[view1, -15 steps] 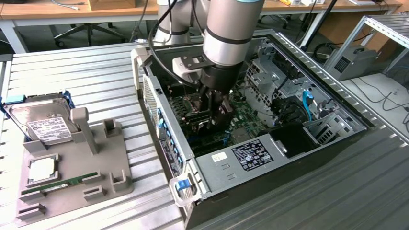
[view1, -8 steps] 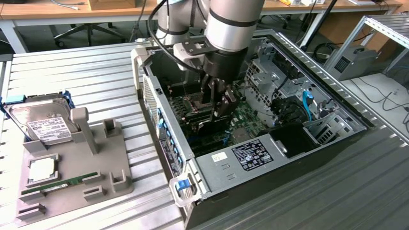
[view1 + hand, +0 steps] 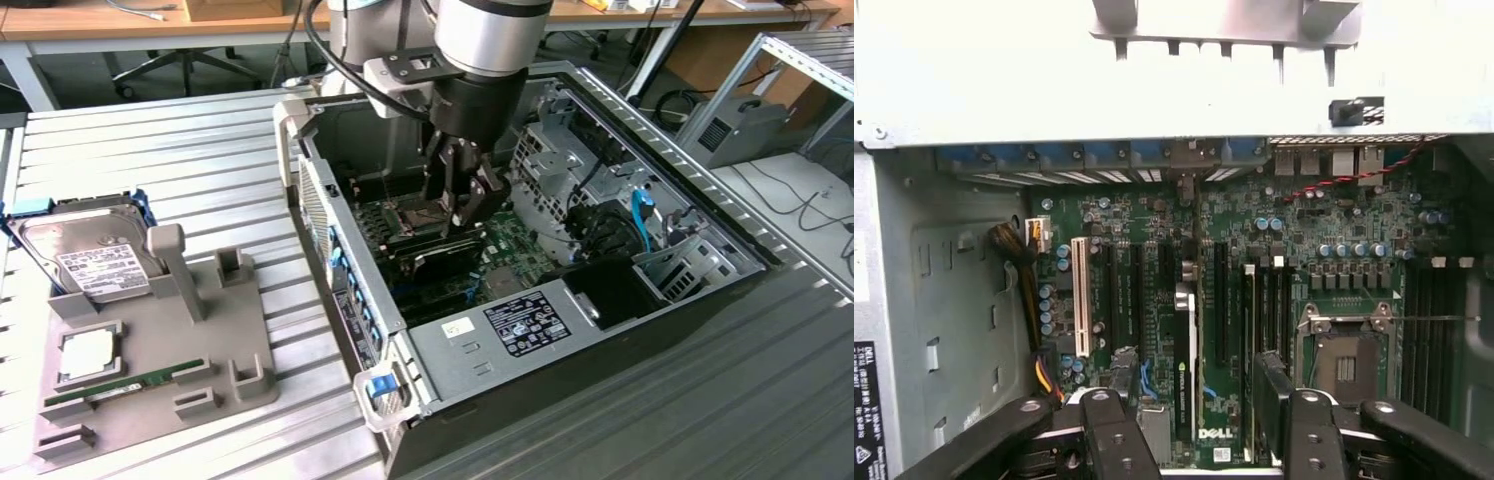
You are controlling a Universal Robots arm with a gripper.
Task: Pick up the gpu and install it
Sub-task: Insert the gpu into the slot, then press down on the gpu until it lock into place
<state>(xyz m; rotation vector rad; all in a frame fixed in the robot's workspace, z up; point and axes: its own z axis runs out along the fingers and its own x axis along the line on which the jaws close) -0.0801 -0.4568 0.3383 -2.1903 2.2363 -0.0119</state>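
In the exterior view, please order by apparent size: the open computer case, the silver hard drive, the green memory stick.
1. Open black computer case, largest by far.
2. Silver boxy hard drive with white label.
3. Narrow green memory stick, smallest.

Open computer case (image 3: 400,390) lying on slatted metal desk (image 3: 174,150), green motherboard (image 3: 1254,250) inside. Beside case, toward exterior view's left: grey holder tray (image 3: 240,360) carrying silver hard drive (image 3: 87,255), green memory stick (image 3: 127,385), square processor chip (image 3: 87,355).

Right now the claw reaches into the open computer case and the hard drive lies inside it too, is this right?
No. The claw reaches into the open computer case, but the hard drive rests on the grey holder outside it, as the exterior view shows.
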